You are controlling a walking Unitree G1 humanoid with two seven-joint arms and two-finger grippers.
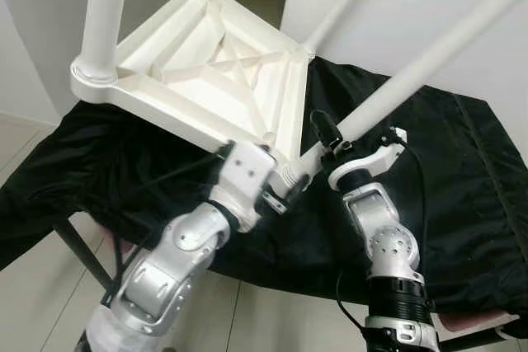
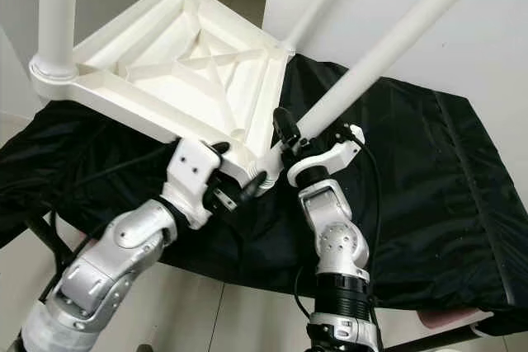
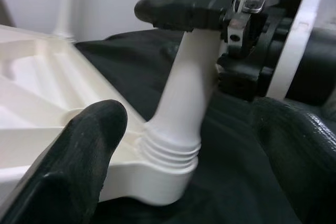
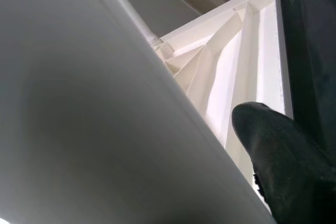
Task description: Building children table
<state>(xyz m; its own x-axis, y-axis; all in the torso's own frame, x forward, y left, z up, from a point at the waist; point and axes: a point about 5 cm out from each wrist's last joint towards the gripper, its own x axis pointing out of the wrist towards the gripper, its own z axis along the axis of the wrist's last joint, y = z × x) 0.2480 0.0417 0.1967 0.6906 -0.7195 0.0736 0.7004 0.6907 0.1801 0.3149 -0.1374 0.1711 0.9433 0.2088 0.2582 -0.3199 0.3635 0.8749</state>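
White plastic table top [image 1: 206, 72] lies upside down w/ its ribbed underside facing up, tilted, resting on a black cloth [image 1: 462, 171] spread over a low stand. Three legs already stick up from its corners, e.g. the thick left leg [image 1: 103, 14]. A fourth white leg [image 1: 429, 55] slants up to the right from the near corner socket [image 3: 168, 179], and its threaded end sits in that socket.

Right gripper [image 1: 330, 144] is clamped around this leg just above the socket; one black finger [image 3: 184, 8] lies across the leg in the left wrist view.

Left gripper [image 2: 235, 175] is at the near corner of the table top, right beside the socket. One finger [image 3: 79, 161] is in the air in front of the white rim. Its fingers are apart.
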